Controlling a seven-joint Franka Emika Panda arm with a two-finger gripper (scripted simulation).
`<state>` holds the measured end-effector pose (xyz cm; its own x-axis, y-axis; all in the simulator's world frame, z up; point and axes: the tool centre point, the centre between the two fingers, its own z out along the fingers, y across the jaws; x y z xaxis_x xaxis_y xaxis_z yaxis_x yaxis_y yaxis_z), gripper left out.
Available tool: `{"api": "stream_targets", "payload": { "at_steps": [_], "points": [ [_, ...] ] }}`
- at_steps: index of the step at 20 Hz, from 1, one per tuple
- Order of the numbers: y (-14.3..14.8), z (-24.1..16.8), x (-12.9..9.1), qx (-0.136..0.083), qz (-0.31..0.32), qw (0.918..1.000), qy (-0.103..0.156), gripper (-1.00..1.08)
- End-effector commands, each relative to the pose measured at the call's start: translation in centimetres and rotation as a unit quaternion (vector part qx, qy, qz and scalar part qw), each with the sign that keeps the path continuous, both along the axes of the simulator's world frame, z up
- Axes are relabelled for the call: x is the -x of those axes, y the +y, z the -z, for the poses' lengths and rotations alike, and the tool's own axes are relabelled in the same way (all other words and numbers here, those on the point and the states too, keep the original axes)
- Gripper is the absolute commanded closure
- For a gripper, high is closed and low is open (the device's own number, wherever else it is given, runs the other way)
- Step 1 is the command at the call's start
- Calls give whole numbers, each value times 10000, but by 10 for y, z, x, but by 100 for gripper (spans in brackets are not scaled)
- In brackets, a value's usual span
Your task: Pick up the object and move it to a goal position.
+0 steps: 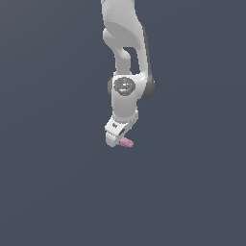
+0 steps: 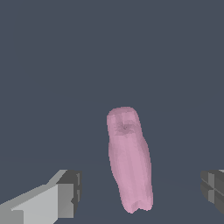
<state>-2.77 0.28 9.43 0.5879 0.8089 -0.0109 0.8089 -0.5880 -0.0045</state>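
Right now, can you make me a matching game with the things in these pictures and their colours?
Things:
1. the object
2. the robot arm
3. the end effector fingers
4. the ground

Colours:
A. white
B. dark blue-grey
C. pink
D. grey, one on each side of the pink piece

Pairs: 1-C, 2-A, 3-D, 4-B
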Motion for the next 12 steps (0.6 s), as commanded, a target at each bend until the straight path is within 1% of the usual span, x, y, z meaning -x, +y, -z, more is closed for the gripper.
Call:
{"api": "stream_targets", "payload": {
  "at_steps": [1, 6, 12],
  "points": [
    [-2, 4, 1, -10, -268, 9996, -14, -92],
    [-4, 10, 3, -25, -643, 9979, -33, -92],
    [-6, 14, 4, -34, -878, 9961, -46, -92]
  ]
}}
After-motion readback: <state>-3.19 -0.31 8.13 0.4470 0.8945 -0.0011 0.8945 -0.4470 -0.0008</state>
